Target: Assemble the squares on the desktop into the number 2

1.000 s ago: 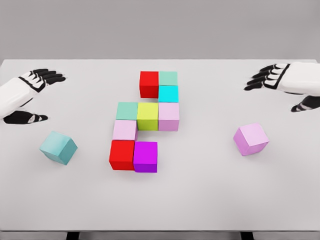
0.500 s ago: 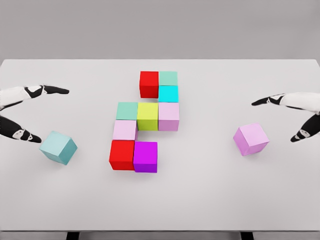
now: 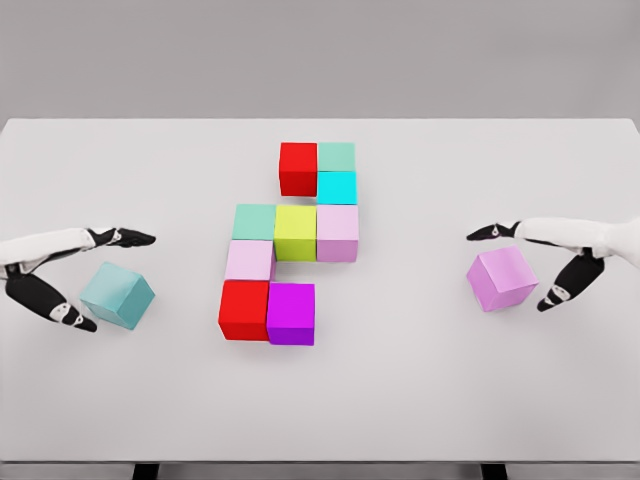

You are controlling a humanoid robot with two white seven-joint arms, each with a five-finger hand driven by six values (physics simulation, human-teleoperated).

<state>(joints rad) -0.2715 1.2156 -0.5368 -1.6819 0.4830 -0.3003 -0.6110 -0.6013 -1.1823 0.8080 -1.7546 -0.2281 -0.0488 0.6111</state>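
So there's a white table [image 3: 420, 400] with most of the cubes already bunched in the middle: a red cube [image 3: 298, 168] at the top with a green cube [image 3: 337, 156] just right of it and a cyan cube [image 3: 337, 187] under the green one, all touching. Below that sits a row of mint cube [image 3: 254, 221], yellow cube [image 3: 296, 232] and pale pink cube [image 3: 338, 233], then a second pale pink one [image 3: 249, 260] under the mint, and at the bottom another red one [image 3: 244, 309] with a magenta cube [image 3: 291, 313] right beside it. Two cubes are loose, well apart from the bunch: a teal cube [image 3: 117, 295] out left, turned at an angle, and a lilac cube [image 3: 501, 278] out right, also skewed. The left hand [image 3: 75, 275] has its fingers spread wide around the teal cube, thumb on the near side and fingers behind it. The right hand [image 3: 540, 262] is spread the same way around the lilac cube. Can't really tell from this angle if any fingertip is actually touching either cube, looks like a gap but it's close.
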